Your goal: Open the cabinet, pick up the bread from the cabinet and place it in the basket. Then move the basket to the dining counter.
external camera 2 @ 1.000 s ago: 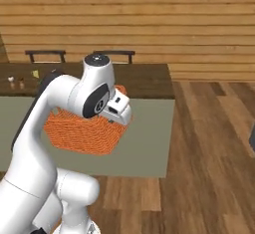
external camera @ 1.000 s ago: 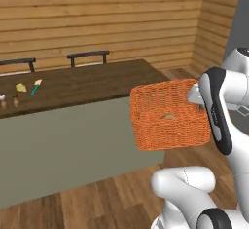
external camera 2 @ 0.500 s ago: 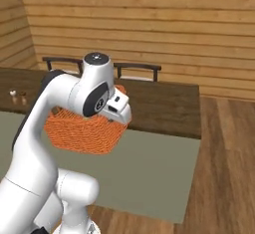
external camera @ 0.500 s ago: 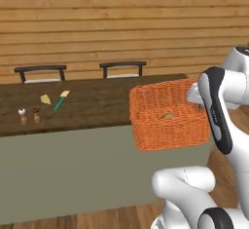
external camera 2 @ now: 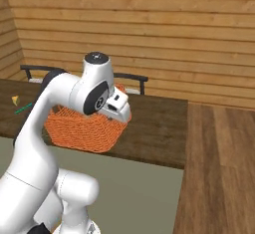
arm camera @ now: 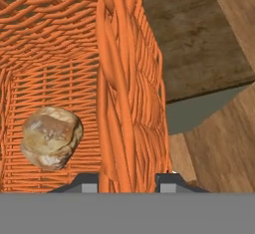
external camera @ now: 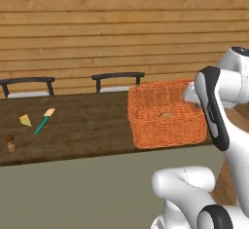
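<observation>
Here the gripper (arm camera: 128,180) is clamped on one side wall of the basket (external camera: 165,116), a finger on either face of the weave. The basket appears over the dining counter (external camera: 82,128), near its front edge; whether it touches the top cannot be told. The bread (arm camera: 51,137) lies on the basket floor. Bare wood floor (external camera 2: 219,168) opens past the counter's end.
</observation>
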